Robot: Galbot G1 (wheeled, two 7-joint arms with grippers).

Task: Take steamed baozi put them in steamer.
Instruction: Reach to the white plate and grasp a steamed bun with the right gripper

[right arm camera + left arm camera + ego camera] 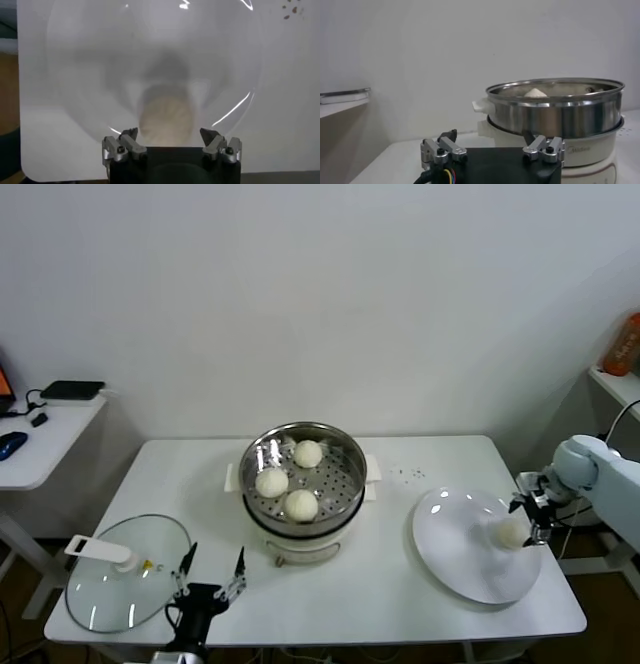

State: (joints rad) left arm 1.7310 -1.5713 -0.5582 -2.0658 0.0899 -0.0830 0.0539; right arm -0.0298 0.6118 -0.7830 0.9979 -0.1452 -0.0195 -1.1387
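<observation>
Three steamed baozi [308,453], [271,482], [301,504] lie on the perforated tray of the steel steamer [340,474] at the table's middle. A fourth baozi [510,532] rests on the white plate [450,544] at the right. My right gripper [527,522] hangs over that bun, open. In the right wrist view its fingertips [132,132] flank the baozi [166,119] without touching it, with my right gripper [170,134] above the plate [90,75]. My left gripper [215,556] is parked open at the front left, facing the steamer [555,107].
A glass lid [125,574] with a white handle lies at the table's front left corner. Dark specks [405,474] dot the table right of the steamer. A side desk [40,439] stands at the left, and an orange bottle [622,344] sits on a shelf at the right.
</observation>
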